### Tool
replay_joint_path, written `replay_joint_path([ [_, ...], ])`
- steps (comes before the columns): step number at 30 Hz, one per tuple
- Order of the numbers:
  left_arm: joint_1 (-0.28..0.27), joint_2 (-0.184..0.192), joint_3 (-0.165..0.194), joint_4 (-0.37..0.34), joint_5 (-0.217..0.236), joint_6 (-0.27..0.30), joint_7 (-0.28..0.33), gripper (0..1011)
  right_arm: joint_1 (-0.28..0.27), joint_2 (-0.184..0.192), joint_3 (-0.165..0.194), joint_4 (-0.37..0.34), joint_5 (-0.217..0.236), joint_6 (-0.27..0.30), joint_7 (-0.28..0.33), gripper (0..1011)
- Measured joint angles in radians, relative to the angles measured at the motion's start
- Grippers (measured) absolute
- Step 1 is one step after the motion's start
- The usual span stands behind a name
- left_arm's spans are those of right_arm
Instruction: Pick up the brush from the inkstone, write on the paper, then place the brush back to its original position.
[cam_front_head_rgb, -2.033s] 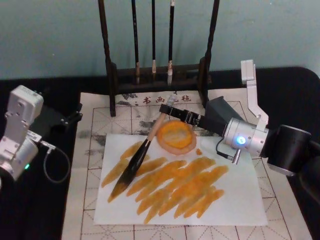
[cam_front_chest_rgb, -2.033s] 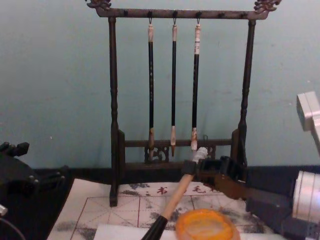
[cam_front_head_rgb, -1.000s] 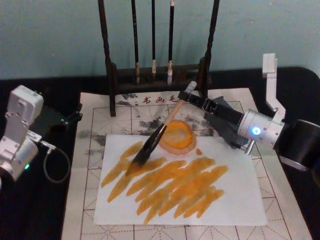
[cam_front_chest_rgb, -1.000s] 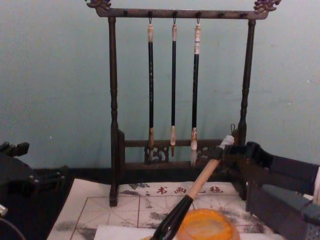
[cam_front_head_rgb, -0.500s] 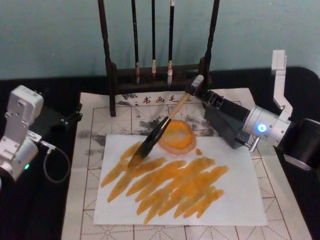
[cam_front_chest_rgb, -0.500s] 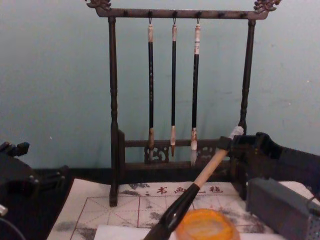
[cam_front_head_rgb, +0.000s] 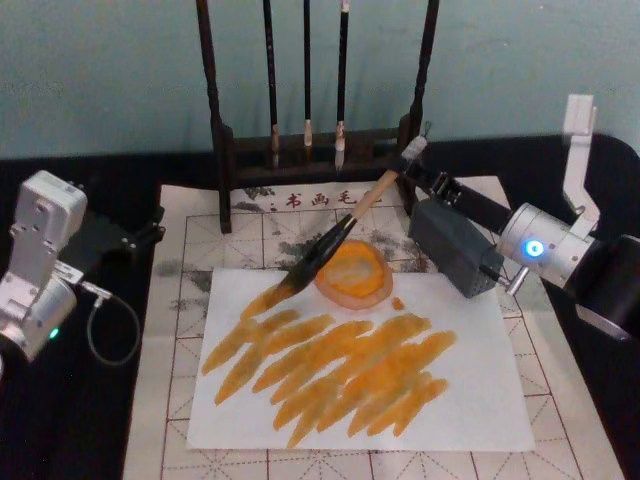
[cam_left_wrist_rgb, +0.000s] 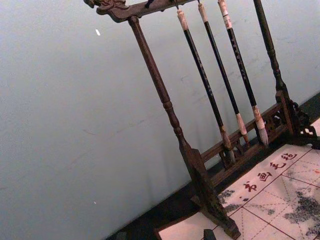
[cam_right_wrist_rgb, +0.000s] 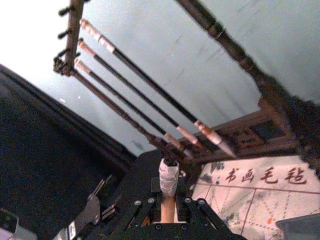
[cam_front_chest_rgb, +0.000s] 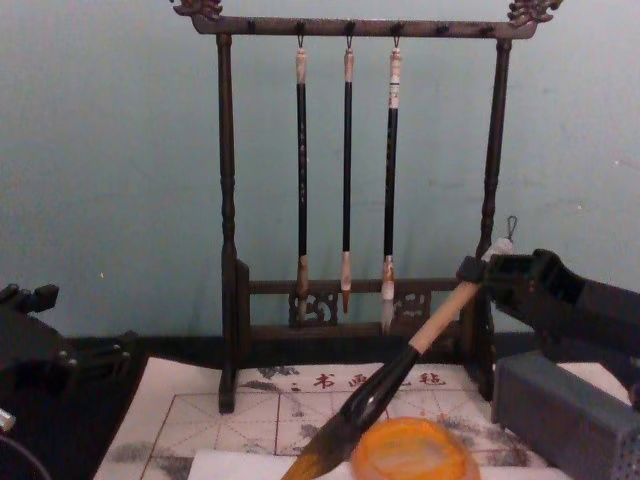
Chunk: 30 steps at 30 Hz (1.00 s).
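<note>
Clamped at its capped end by the right gripper (cam_front_head_rgb: 425, 172), the brush (cam_front_head_rgb: 345, 230) is held tilted over the inkstone (cam_front_head_rgb: 360, 277), best lowered slowly onto its rim; the left gripper (cam_front_head_rgb: 112, 238) is parked.

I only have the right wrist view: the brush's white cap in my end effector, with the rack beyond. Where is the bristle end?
Observer: In the head view the brush slants down from the right end effector. Its tuft is over the upper left part of the paper, just left of the inkstone.
Operator: Is it touching the sheet?
Observer: I cannot tell. In the chest view the tuft sits low beside the inkstone, and its tip is orange.
Operator: Any marks down yet?
Observer: Yes, broad orange strokes cover the middle of the sheet.
Operator: And the other side?
Observer: The left arm is parked at the left edge of the table.
</note>
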<state>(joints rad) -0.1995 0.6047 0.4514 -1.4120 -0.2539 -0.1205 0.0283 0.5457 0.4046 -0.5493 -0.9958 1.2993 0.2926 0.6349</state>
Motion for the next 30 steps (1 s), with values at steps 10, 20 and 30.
replay_joint_path([
  [10, 0.0, 0.0, 0.0, 0.0, 0.0, 0.0, 0.0, 1001, -0.028, 0.007, 0.029, -0.042, 0.011, -0.038, -0.077, 183],
  [20, 0.0, 0.0, 0.0, 0.0, 0.0, 0.0, 0.0, 1001, -0.045, 0.009, 0.053, -0.07, 0.017, -0.064, -0.146, 183],
  [30, 0.0, 0.0, 0.0, 0.0, 0.0, 0.0, 0.0, 1001, -0.073, 0.034, 0.09, -0.101, 0.049, -0.069, -0.187, 183],
])
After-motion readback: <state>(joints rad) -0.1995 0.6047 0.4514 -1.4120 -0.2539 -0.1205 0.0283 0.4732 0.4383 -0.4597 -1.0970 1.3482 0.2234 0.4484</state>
